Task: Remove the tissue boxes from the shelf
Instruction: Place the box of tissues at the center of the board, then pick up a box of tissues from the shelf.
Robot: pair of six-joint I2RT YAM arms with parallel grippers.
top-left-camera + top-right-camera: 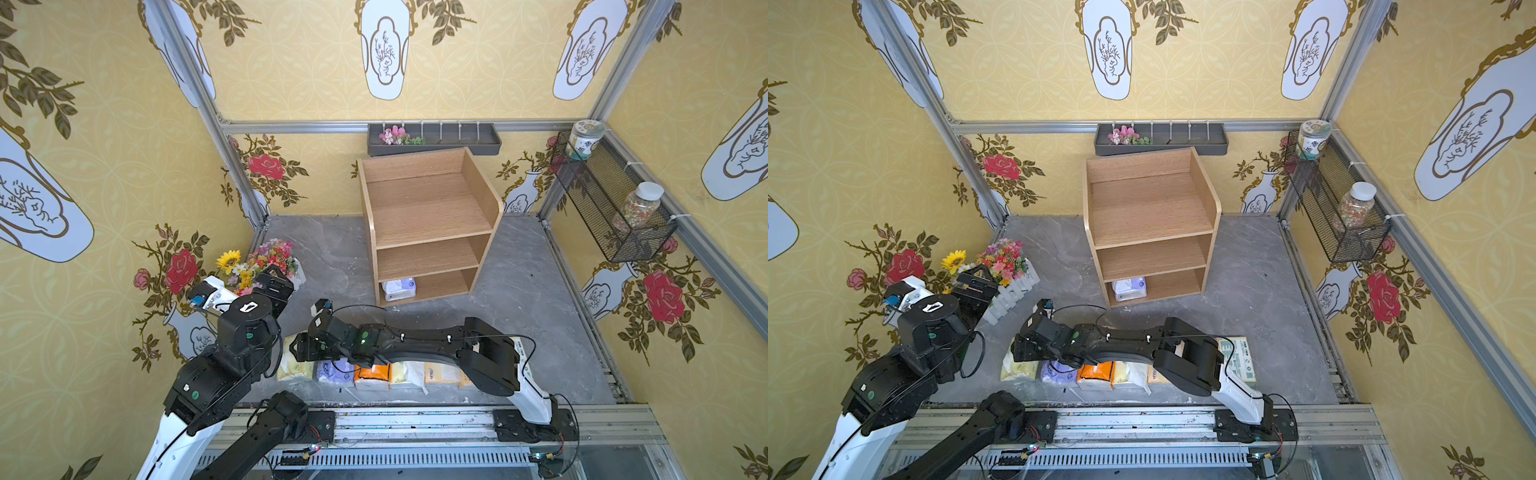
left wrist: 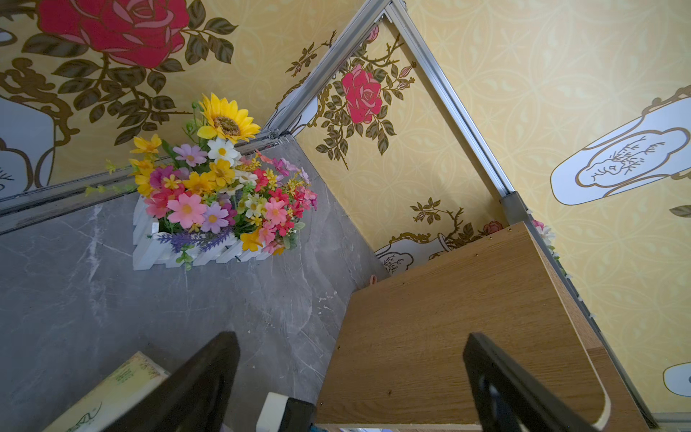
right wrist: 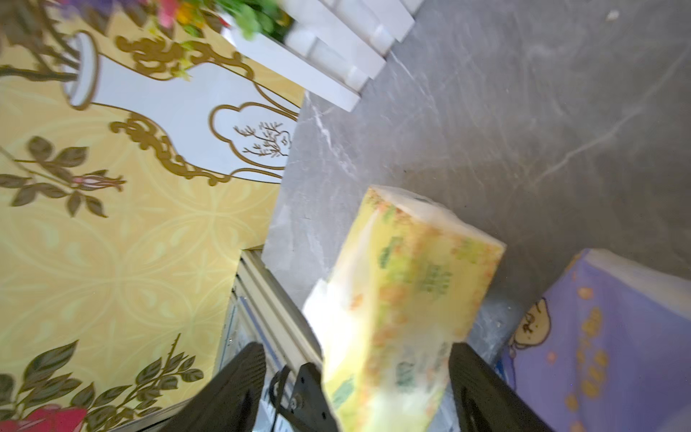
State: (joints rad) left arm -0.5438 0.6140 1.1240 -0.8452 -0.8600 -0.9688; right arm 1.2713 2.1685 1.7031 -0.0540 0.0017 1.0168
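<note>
The wooden shelf (image 1: 432, 216) (image 1: 1150, 208) stands at the back centre with one lavender-and-white tissue box (image 1: 399, 289) (image 1: 1129, 288) on its bottom tier; the upper tiers are bare. Several tissue boxes lie in a row along the front: pale yellow (image 1: 293, 365), lavender (image 1: 334, 370), orange (image 1: 374, 372), cream (image 1: 405, 372). My right gripper (image 1: 296, 348) (image 3: 355, 348) hangs open over the row's left end. The blurred pale yellow box (image 3: 404, 299) lies between its fingers, with a gap on one side. My left gripper (image 1: 276, 282) (image 2: 351, 338) is open and empty by the flowers, facing the shelf's side panel (image 2: 448, 318).
A white planter of artificial flowers (image 1: 266, 259) stands at the left wall. A dark grey tray (image 1: 432, 139) hangs on the back wall and a black wire basket (image 1: 611, 203) with two jars on the right wall. A metal rail (image 1: 415, 419) runs along the front.
</note>
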